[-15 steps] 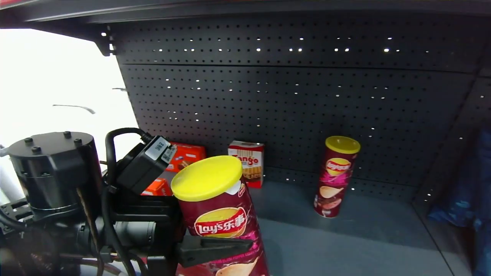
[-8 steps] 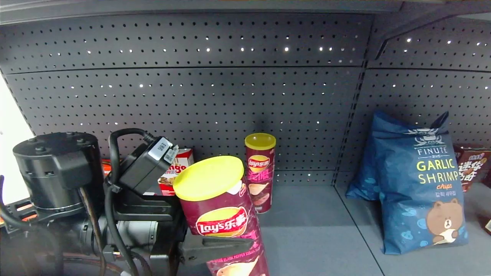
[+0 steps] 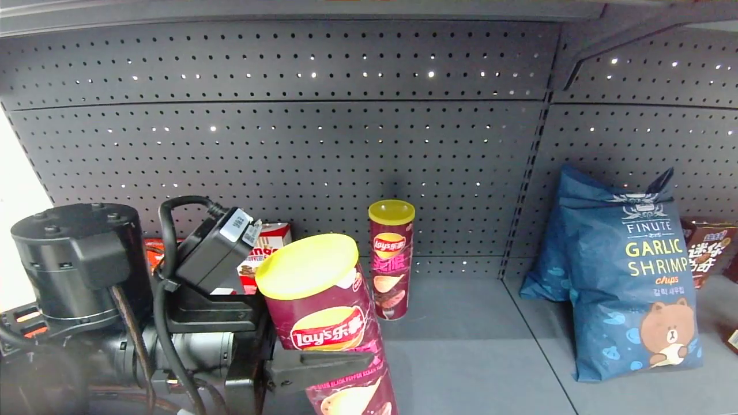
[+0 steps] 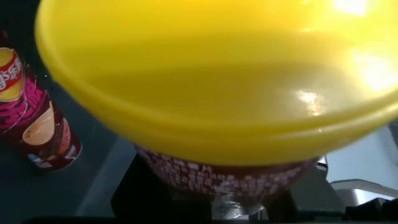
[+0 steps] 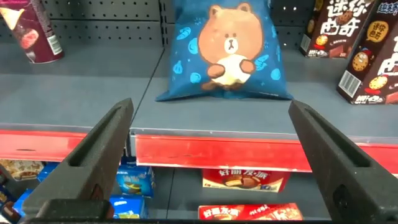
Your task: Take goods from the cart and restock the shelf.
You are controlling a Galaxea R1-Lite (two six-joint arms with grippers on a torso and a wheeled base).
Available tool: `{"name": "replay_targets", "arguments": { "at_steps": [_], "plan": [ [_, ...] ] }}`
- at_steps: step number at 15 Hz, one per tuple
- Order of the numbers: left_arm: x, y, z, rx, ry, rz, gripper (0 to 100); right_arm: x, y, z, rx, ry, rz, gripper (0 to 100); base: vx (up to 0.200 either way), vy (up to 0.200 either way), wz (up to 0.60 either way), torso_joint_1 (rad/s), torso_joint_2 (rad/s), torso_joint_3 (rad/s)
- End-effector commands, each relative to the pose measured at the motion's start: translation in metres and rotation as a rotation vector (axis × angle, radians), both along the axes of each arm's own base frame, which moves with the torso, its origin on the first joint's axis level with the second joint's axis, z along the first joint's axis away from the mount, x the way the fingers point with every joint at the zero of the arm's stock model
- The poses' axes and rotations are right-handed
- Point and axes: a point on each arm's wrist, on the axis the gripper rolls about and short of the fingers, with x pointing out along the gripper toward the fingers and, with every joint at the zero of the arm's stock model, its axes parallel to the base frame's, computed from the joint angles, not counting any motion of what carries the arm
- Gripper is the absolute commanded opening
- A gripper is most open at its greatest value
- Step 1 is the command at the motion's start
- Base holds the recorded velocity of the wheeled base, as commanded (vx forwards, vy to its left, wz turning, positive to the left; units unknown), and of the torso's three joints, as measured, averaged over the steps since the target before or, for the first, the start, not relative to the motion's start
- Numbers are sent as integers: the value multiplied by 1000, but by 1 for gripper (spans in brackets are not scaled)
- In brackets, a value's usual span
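Note:
My left gripper point(image 3: 320, 353) is shut on a maroon chips can point(image 3: 323, 311) with a yellow lid point(image 4: 211, 81), held slightly tilted in front of the grey shelf point(image 3: 461, 357). One dark finger point(image 3: 317, 366) crosses the can's front; the other is hidden behind it. A second, matching chips can point(image 3: 391, 259) point(image 4: 37, 124) point(image 5: 34, 31) stands upright by the pegboard back wall, just beyond the held one. My right gripper point(image 5: 211, 162) is open with nothing in it, low before the shelf's red front strip point(image 5: 217, 152), facing a blue snack bag point(image 5: 224, 50).
The blue snack bag point(image 3: 628, 276) leans at the shelf's right, with brown cookie boxes point(image 3: 706, 248) point(image 5: 336, 28) beside it. A red-and-white wafer box point(image 3: 265, 253) stands behind my left wrist. Bare shelf lies between the standing can and the bag. Boxed goods point(image 5: 242, 180) fill the lower shelf.
The head view has swung right, bringing the blue bag into the picture. The left gripper keeps its hold on the can, which has dipped slightly.

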Motion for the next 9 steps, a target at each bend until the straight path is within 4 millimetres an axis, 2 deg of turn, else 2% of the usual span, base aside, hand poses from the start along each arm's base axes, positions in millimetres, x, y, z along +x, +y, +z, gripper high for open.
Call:
{"name": "replay_targets", "arguments": {
  "at_steps": [1,2,4,5,6,7,8,9],
  "plan": [
    [-12,8,6,-6,-31,57,0,0,0,0,-1,0,2,100,0,0,0,0,0,0],
    [-30,21,10,-18,-65,123,0,0,0,0,-7,-3,-18,100,0,0,0,0,0,0],
    [-44,33,19,-54,-100,150,0,0,-1,3,-15,-6,-54,100,0,0,0,0,0,0],
    [-45,34,19,-56,-94,150,0,-4,-1,17,0,-41,-40,100,0,0,0,0,0,0],
    [-46,34,19,-59,-85,153,0,13,-1,102,246,-6,-27,100,0,0,0,0,0,0],
    [-45,34,18,-57,-83,157,0,14,-1,109,258,-11,33,100,0,0,0,0,0,0],
    [-45,34,20,-61,-92,162,0,14,0,110,137,2,124,100,0,0,0,0,0,0],
    [-46,35,20,-62,-94,174,0,15,1,115,91,29,171,100,0,0,0,0,0,0]
  ]
}}
